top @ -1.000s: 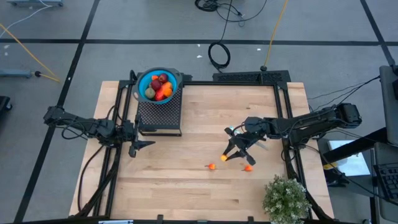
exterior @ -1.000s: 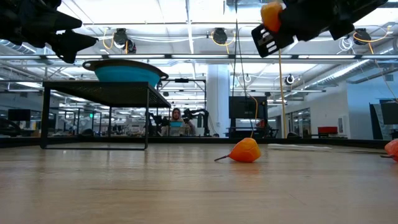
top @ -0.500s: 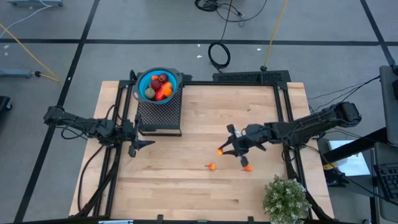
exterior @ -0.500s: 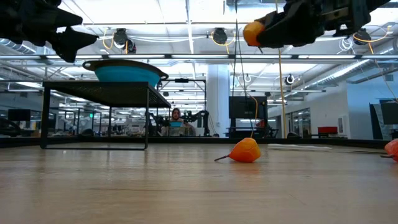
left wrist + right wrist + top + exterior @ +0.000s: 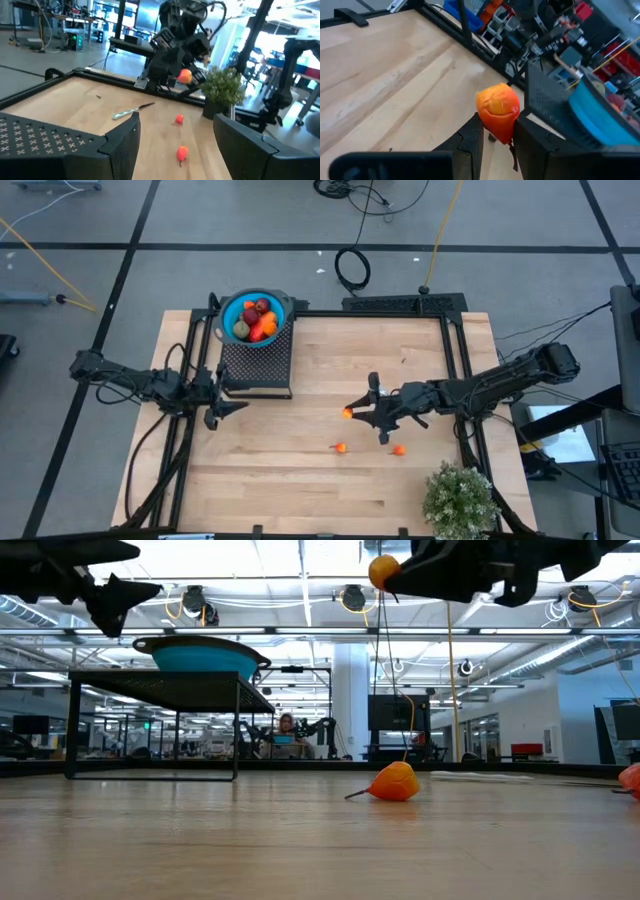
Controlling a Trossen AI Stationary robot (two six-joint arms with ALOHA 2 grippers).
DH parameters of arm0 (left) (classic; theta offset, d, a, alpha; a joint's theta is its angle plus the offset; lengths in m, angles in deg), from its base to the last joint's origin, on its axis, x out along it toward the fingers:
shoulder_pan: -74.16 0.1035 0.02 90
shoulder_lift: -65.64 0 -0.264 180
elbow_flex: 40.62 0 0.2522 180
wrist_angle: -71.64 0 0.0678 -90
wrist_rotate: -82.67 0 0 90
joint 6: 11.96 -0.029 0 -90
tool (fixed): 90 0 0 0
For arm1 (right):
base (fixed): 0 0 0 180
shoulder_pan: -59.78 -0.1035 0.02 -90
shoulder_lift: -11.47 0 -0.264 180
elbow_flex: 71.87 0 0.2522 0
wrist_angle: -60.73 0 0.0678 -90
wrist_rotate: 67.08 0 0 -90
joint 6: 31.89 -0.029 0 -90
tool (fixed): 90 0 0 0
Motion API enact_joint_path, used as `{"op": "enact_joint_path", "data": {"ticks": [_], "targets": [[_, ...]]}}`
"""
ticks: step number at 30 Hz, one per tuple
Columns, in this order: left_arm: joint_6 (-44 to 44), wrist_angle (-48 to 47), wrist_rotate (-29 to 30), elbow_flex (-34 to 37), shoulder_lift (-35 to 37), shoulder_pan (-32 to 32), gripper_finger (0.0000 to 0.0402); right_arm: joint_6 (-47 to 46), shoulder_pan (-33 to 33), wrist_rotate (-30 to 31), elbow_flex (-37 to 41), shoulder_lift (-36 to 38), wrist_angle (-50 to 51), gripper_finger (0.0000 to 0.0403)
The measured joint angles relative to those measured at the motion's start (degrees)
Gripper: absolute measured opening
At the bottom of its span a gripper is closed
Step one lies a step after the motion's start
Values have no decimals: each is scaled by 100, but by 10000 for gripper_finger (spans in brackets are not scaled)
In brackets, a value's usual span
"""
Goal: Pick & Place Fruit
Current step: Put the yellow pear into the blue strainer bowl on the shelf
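Note:
My right gripper hovers over the table's middle, shut on a tiny orange fruit and pointing toward the table's left. Two more tiny orange fruits lie on the wood nearer the front edge. A blue bowl holding several fruits stands on a black mesh stand at the far left. My left gripper waits open beside that stand, with nothing between its fingers. My right gripper pinches the tiny orange fruit between its two fingertips, which close on the sides of its stalk end. The fingers lie about level and come from the table's right. The fruit is lifted clear, high above the table.
A thin silvery-blue utensil lies on the wood below my right arm. A bushy green potted plant stands at the front right corner. A black frame runs along the table's sides and far edge.
My right gripper has carried the orange fruit up and toward the table's left and far edge, rolling about its own line as it went; it stays shut on the fruit. My left gripper has rolled a little in place.

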Motion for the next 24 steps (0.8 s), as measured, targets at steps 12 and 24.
{"op": "enact_joint_path", "data": {"ticks": [12,24], "targets": [[-5,1941,33,-2,-1591,0,251,563,-78,-2,2,-670,-1340,84],[116,3823,128,-186,-3543,0,251,656,-86,-24,2,-809,-1806,84]]}}
